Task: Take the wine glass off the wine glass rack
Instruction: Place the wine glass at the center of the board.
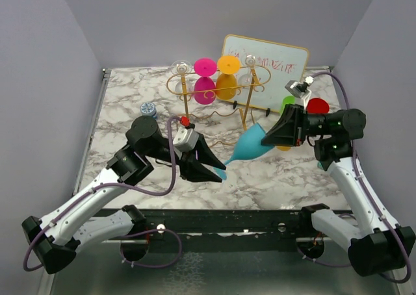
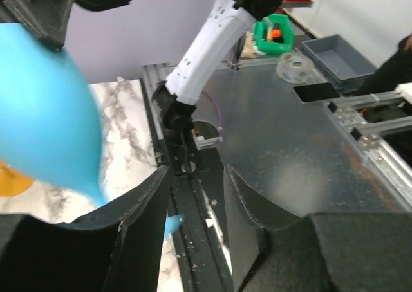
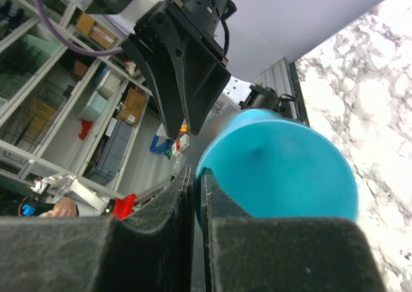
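- The right gripper [image 1: 266, 139] is pinching the rim of the blue wine glass [image 1: 250, 145]. In the right wrist view its fingers [image 3: 161, 240] are drawn almost together, leaving only a thin slit, with the blue bowl wall sitting in it.
- The left gripper [image 1: 218, 168] is standing partly open. In the left wrist view a clear gap is showing between its fingers [image 2: 138, 228]. The glass's thin stem is running down behind one finger, and a bit of blue is peeking into the gap. I cannot tell whether it is touching.
- The wine glass is hanging tilted above the marble table [image 1: 130, 90], between the two grippers and in front of the wine glass rack [image 1: 184, 90], apart from it. Its bowl is pointing toward the right arm and its stem toward the left.
- A pink glass [image 1: 205, 87] and a yellow glass [image 1: 227, 84] are hanging upside down on the rack.
- A gold-framed whiteboard [image 1: 273, 71] is leaning behind the rack.
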Motion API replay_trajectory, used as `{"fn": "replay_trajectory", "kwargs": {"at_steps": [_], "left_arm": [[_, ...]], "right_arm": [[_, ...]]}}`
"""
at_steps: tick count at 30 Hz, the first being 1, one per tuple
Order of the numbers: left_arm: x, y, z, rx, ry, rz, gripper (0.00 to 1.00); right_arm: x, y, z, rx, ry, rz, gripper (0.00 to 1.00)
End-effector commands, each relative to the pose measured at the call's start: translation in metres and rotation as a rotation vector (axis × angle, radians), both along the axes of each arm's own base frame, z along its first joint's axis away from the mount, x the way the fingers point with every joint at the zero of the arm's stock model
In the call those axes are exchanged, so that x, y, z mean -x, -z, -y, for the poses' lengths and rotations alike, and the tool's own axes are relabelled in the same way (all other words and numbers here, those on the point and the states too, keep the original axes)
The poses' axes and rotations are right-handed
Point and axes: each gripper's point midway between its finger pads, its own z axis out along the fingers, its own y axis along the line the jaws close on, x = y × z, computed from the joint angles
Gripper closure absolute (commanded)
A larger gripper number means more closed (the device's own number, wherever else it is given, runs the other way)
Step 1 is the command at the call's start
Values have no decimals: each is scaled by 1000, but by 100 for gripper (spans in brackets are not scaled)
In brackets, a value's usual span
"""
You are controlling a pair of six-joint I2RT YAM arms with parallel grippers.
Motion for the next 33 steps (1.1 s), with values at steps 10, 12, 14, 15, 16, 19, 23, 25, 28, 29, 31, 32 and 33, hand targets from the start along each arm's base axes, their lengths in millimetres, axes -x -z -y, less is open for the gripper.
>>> {"fn": "replay_trajectory", "kwargs": {"at_steps": [10, 12, 14, 15, 16, 19, 23, 25, 28, 29, 31, 32, 33], "left_arm": [[-36, 0, 6, -24, -219, 25, 28], [-40, 0, 7, -25, -244, 24, 27], [-44, -1, 7, -26, -270, 22, 25], [-46, -2, 7, -24, -279, 25, 23], [-46, -3, 6, -22, -285, 28, 21], [-51, -3, 6, -20, -312, 29, 17], [-56, -2, 6, -26, -345, 24, 15], [-60, -2, 6, -30, -370, 18, 13], [-67, 0, 5, -42, -410, 5, 11], [-69, 1, 5, -47, -421, 0, 10], [-72, 2, 5, -52, -439, -5, 10], [-74, 3, 5, -54, -451, -7, 10], [-76, 4, 5, -59, -462, -12, 9]], "right_arm": [[-16, 20, -1, 85, 47, 2, 100], [-20, 26, -2, 95, 53, -14, 100], [-25, 33, -2, 111, 72, -33, 100], [-26, 36, -2, 120, 78, -38, 100], [-28, 38, -2, 127, 85, -41, 100], [-32, 44, -2, 151, 109, -53, 100], [-35, 51, -1, 178, 136, -57, 100], [-38, 54, 0, 196, 152, -62, 100], [-43, 63, 2, 246, 193, -80, 100], [-45, 65, 3, 262, 206, -82, 100], [-48, 71, 5, 298, 227, -87, 100], [-50, 74, 6, 316, 243, -91, 100], [-52, 77, 7, 332, 256, -97, 100]]}}
